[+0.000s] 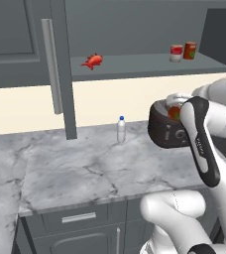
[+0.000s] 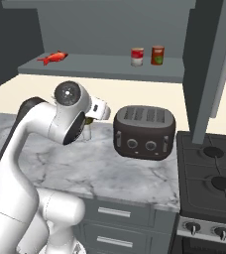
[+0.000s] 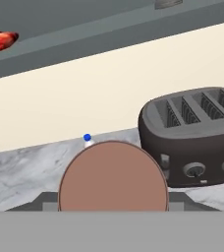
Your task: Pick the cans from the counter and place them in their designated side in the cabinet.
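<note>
Two cans stand side by side on the open cabinet's grey shelf: a cream-white can with a red band and a dark red can with a green patch. My gripper hovers above the marble counter, in front of the toaster's left end. It is shut on an orange-red can, whose round brown end fills the space between the fingers in the hand view. From the right base view the gripper is mostly hidden behind my arm.
A dark toaster sits on the counter by the stove. A small clear bottle with a blue cap stands near the wall. A red fish-like item lies at the shelf's left. The cabinet door hangs open.
</note>
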Controlling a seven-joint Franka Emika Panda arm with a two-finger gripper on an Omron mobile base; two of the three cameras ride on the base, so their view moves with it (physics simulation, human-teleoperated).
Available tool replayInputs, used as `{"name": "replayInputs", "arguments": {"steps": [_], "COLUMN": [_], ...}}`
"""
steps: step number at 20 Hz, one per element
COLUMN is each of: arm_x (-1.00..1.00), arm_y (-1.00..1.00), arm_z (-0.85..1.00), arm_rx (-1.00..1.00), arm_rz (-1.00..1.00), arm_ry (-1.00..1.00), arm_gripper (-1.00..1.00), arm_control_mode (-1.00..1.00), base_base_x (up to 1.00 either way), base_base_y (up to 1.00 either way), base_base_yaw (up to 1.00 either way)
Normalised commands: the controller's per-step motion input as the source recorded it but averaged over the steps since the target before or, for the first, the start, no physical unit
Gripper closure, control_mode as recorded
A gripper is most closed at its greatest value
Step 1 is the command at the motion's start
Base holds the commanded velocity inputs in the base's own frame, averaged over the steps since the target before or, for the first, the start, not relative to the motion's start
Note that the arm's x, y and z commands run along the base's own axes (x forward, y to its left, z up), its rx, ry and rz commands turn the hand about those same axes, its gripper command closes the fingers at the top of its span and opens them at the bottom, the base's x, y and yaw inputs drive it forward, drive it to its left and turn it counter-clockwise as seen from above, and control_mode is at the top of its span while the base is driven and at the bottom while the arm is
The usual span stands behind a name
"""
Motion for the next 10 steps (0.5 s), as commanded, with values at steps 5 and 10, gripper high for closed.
{"name": "replayInputs", "arguments": {"steps": [5,10], "arm_x": [-0.24,-0.25], "arm_y": [-0.03,-0.01], "arm_z": [0.27,0.28], "arm_rx": [0.0,-0.01], "arm_rz": [0.0,0.0], "arm_ry": [-0.04,-0.09], "arm_gripper": [1.0,1.0], "arm_control_mode": [-1.0,-1.0], "base_base_x": [0.0,0.0], "base_base_y": [0.0,0.0], "base_base_yaw": [0.0,0.0]}}
